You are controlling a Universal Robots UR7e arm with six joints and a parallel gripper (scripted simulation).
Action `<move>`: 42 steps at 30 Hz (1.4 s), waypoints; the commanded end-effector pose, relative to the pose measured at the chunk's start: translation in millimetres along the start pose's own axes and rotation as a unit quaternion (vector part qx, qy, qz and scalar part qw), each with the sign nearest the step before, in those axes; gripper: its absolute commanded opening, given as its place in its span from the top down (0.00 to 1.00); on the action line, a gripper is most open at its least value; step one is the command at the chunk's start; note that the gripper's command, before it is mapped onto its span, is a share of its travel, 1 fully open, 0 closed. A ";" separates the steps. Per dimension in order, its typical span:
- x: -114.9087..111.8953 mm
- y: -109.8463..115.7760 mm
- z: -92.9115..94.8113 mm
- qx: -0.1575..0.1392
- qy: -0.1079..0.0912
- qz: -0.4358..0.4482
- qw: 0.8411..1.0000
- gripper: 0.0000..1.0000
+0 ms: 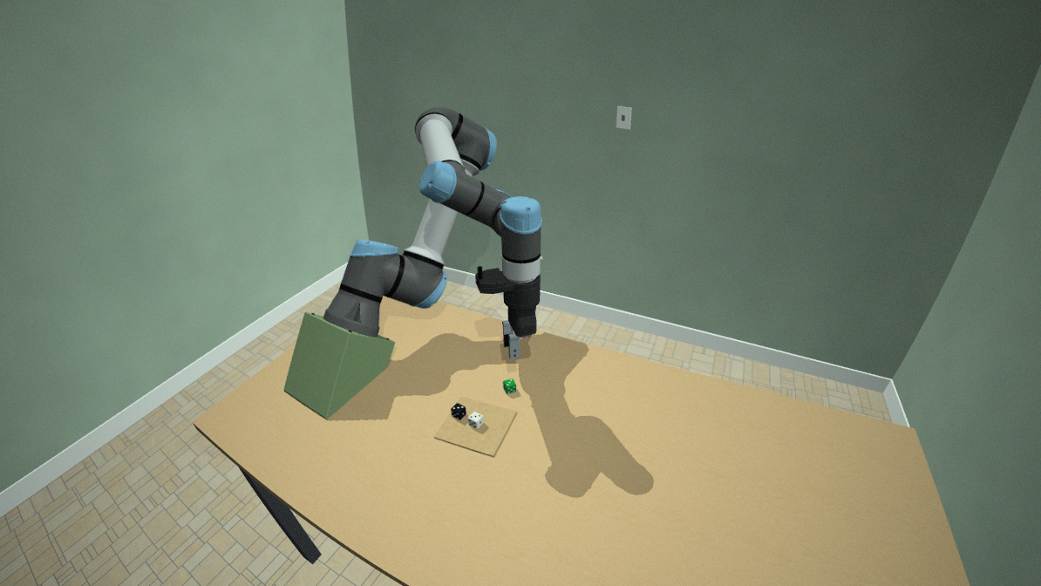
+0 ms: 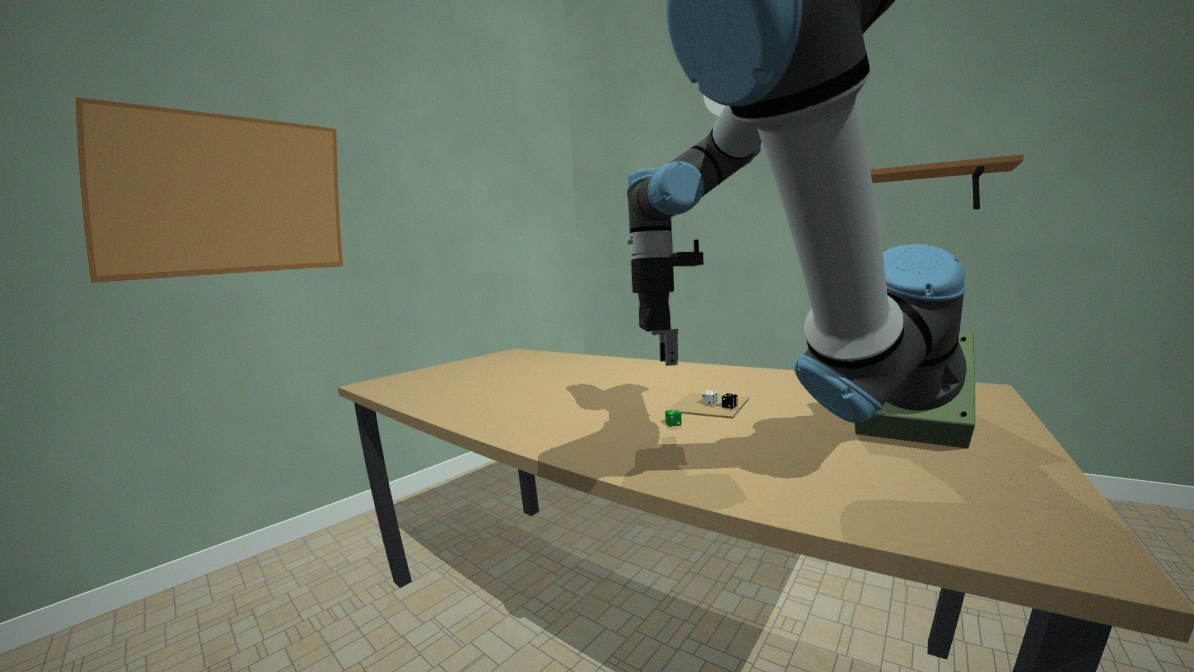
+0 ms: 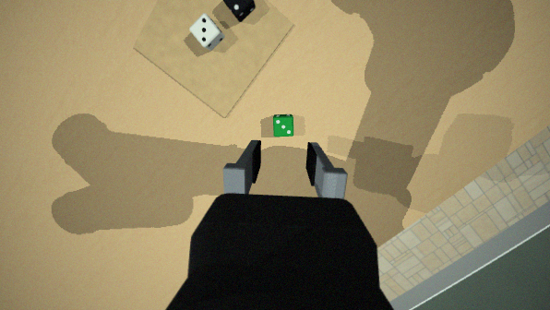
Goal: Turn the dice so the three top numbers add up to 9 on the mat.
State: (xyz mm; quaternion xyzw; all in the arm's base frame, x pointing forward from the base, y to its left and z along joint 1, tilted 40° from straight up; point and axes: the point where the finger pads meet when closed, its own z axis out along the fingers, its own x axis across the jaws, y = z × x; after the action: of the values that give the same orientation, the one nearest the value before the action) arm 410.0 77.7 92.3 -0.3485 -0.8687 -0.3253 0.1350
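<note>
The green die (image 1: 509, 385) (image 2: 673, 417) (image 3: 283, 125) lies flat on the table, off the mat, with three pips on top. The white die (image 1: 475, 419) (image 2: 709, 397) (image 3: 205, 30) lies on the mat (image 1: 487, 440) (image 3: 226, 83), three pips on top. The black die (image 1: 458, 411) (image 2: 729, 400) (image 3: 241, 8) is on the mat close beside the white one; the wrist view cuts it off, and I cannot tell its top number. My gripper (image 1: 511, 350) (image 2: 667, 360) (image 3: 283, 154) is open and empty, pointing down above the table near the green die.
The arm's green base block (image 1: 320, 364) (image 2: 914, 429) stands on the table (image 1: 691, 466) (image 2: 501, 400), on the black die's side of the mat. The arm's shadows fall around the green die. A table edge shows at the right in the wrist view.
</note>
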 end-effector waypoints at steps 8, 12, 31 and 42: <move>-0.3 2.7 -2.2 0.009 -0.007 0.003 1.000 0.00; -0.3 2.7 -2.2 0.009 -0.007 0.003 1.000 0.00; 0.9 -1.0 1.7 0.008 -0.008 0.093 0.996 0.00; 2.6 -5.2 7.6 0.007 -0.009 0.228 0.974 0.00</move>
State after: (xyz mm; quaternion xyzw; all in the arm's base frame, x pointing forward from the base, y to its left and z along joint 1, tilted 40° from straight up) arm 406.1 80.3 87.8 -0.4867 -0.8027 -0.2912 0.1842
